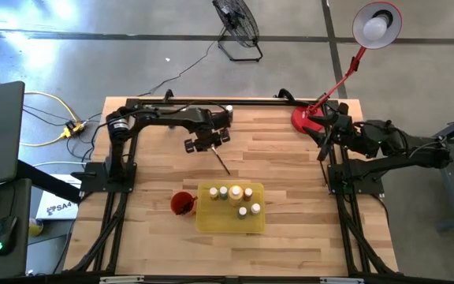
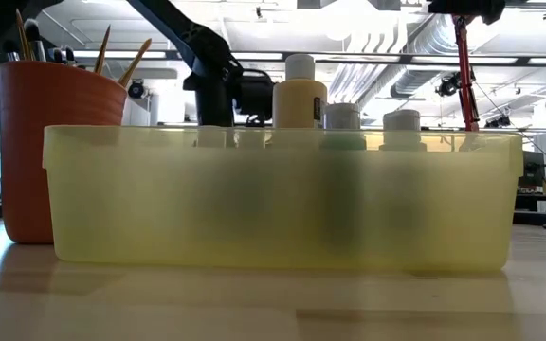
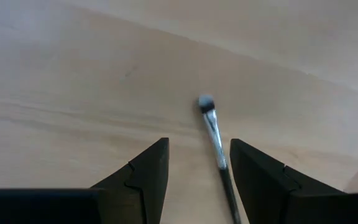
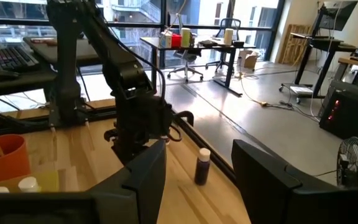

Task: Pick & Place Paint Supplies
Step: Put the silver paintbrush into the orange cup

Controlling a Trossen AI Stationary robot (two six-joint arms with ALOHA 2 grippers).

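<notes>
A thin dark paintbrush point(image 3: 215, 142) lies flat on the wooden table, its pale bristle tip point(image 3: 205, 102) lying under my left gripper point(image 3: 197, 152). That gripper points down over the brush point(image 1: 221, 163), open, one finger on either side of the bristle end without touching it. Several pale-capped paint bottles point(image 1: 235, 197) stand in the flat yellow tray point(image 1: 211, 221), the larger yellowish one point(image 2: 300, 95) among them. A dark bottle point(image 4: 202, 167) stands alone by the table's far edge. My right gripper point(image 4: 197, 146) waits open at the table's right, high above it.
A red cup point(image 1: 182, 203) holding brushes point(image 2: 112, 52) stands just left of the tray. A red lamp's base point(image 1: 304, 120) sits at the far right corner. Bare wood lies between the brush and the far edge.
</notes>
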